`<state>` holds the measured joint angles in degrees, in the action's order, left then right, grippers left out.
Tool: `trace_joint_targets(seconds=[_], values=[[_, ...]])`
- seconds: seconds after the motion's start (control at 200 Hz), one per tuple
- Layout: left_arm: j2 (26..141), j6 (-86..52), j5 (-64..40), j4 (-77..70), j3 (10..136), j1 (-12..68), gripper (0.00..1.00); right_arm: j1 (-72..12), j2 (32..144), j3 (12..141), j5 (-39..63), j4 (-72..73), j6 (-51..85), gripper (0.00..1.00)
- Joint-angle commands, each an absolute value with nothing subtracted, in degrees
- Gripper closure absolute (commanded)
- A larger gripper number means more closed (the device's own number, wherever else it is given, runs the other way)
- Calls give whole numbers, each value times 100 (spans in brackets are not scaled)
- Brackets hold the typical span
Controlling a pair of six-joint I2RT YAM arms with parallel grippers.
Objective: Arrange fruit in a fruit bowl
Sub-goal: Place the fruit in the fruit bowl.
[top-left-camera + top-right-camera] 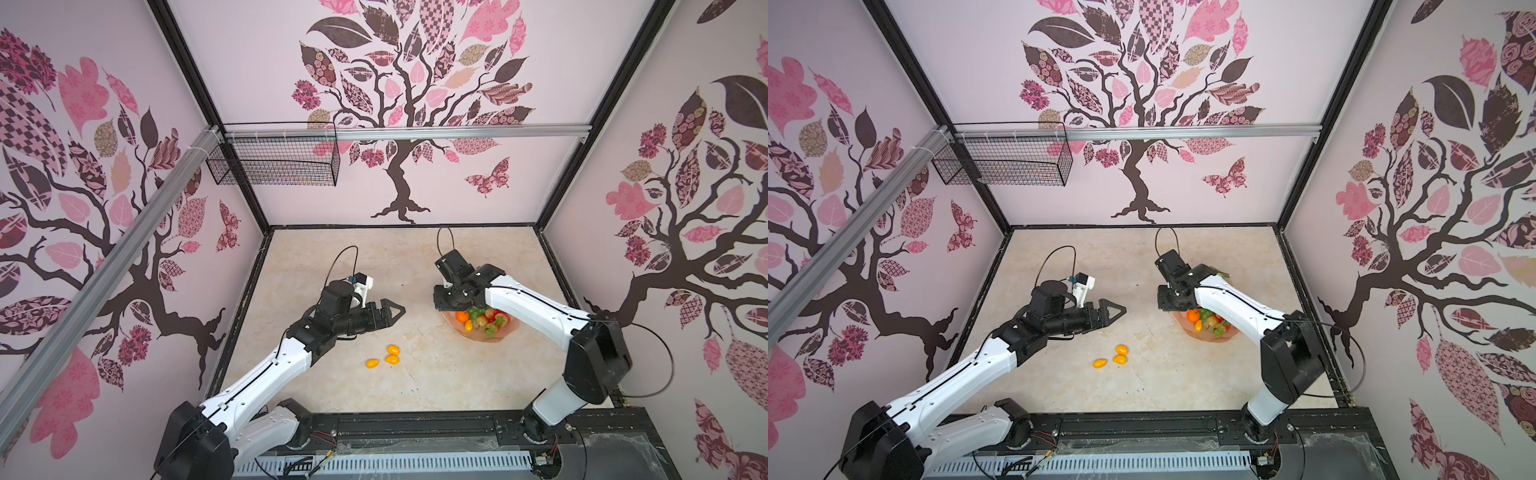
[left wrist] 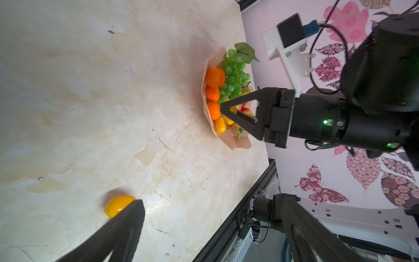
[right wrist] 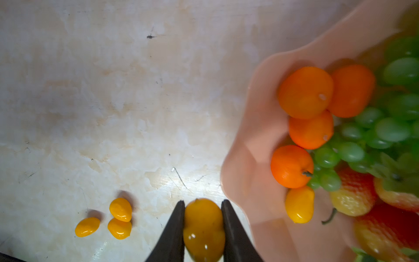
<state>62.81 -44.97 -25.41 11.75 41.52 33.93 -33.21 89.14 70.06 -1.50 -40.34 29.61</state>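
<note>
My left gripper (image 1: 399, 311) hangs open and empty near three yellow ovals (image 1: 392, 359) lying mid-way across the table (image 1: 415, 270). My right gripper (image 3: 203, 202) is pinched on a fourth oval (image 3: 204, 229) at the left rim of the fruit bowl (image 3: 247, 177), right of centre, which holds tangerines (image 3: 305, 91), grapes (image 3: 392, 129) and strawberries (image 1: 500, 319). This is the carry-in step, I judge; next I must clear the rim, then release

One shallow translucent peach-pink scalloped bowl (image 3: 249, 140). Four round orange toy tangerines (image 3: 306, 91), one green toy grape bunch (image 3: 392, 129). Five small glossy yellow-orange ovals (image 3: 120, 209) (three loose on the table (image 3: 113, 90), one in the bowl, one between the right fingers (image 3: 172, 233)). Red toy strawberries (image 3: 360, 181): blurred, at least two.
</note>
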Motion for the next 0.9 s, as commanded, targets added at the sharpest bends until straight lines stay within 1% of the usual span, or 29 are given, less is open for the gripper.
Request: trace_joint_targets(seconds=[0.0,0.2,0.325,0.625,0.895], values=[[6506,-4388,-2170,972,4390,3718,2,-3034,8263,6636,-245,-4161,3006,73],[7037,-4283,-1987,941,4770,4262,2,-2670,7598,5927,-437,-4251,2900,72],[7339,-4267,-1927,870,4977,4514,2,-2408,7466,5638,-415,-4280,2824,72],[7839,-4324,-1854,747,5234,4907,2,-2162,7742,5402,-400,-4104,2650,71],[8077,-4368,-1802,684,5343,5028,2,-2109,8185,5325,-328,-3710,2628,71]])
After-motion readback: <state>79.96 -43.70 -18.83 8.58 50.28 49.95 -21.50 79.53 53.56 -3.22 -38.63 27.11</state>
